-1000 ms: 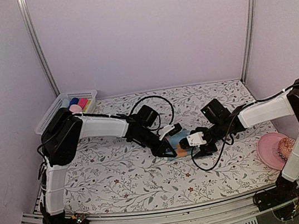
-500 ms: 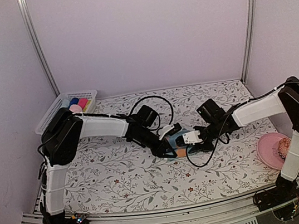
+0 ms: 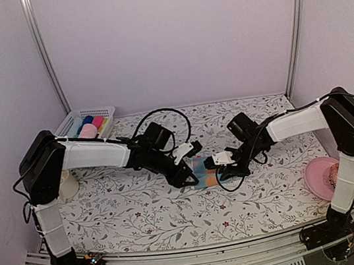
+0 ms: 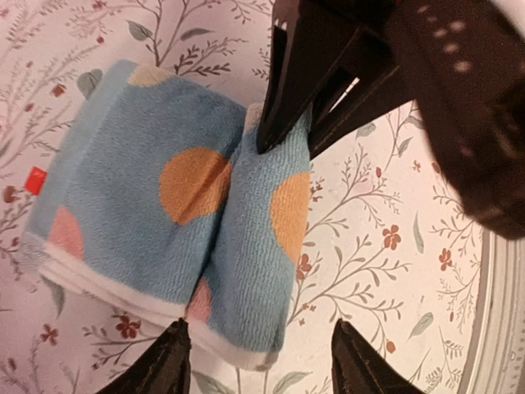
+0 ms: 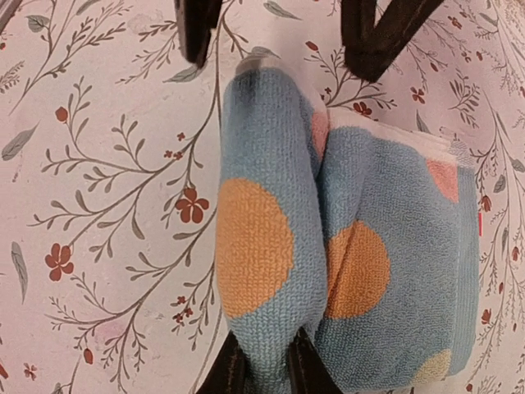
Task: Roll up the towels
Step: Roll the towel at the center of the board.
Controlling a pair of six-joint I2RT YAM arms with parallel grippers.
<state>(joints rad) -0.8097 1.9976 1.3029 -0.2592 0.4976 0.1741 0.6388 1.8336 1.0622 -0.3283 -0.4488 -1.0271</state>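
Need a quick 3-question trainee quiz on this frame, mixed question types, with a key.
1. True or false: the left gripper is clamped on the blue towel.
2. Which part of the towel does the right gripper pinch? A: the flat part. B: the rolled part. C: the red tag.
3. Fill in: in the top view, the white basket sits at the far ___ corner of the table.

Key:
1. False. Its jaws stand open on either side of the rolled end.
2. B.
3. Left.
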